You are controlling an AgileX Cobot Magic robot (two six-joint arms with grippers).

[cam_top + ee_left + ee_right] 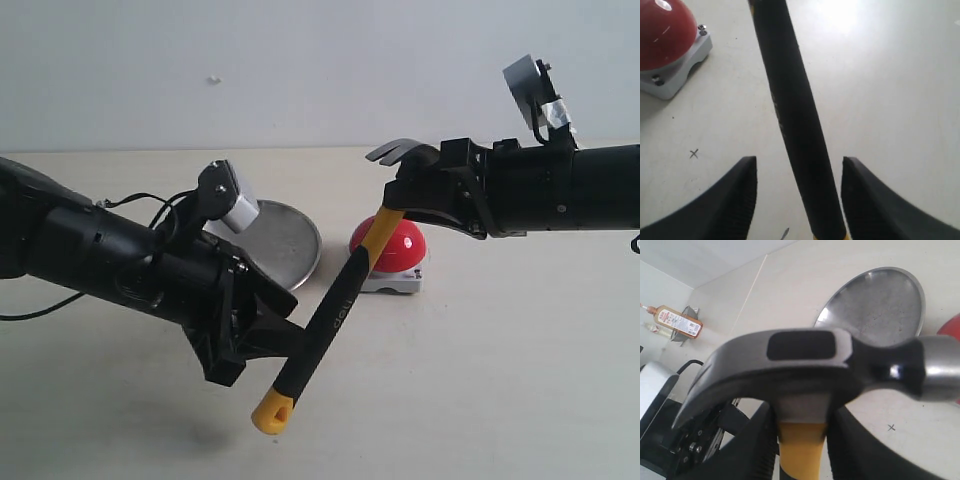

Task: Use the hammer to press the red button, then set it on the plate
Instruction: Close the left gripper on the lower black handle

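Claw hammer clamped just under head by right gripper; handle axis slanting down into left gripper, jaws wide, straddling black grip, seemingly not touching. Left arm nearer yellow end.

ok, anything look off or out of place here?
Nothing spilled or damaged. One oddity: the hammer hangs slanted in mid-air, held by the right pincer just under its head rather than on the grip, while the open left pincer straddles the handle lower down. Red button and plate look normal.
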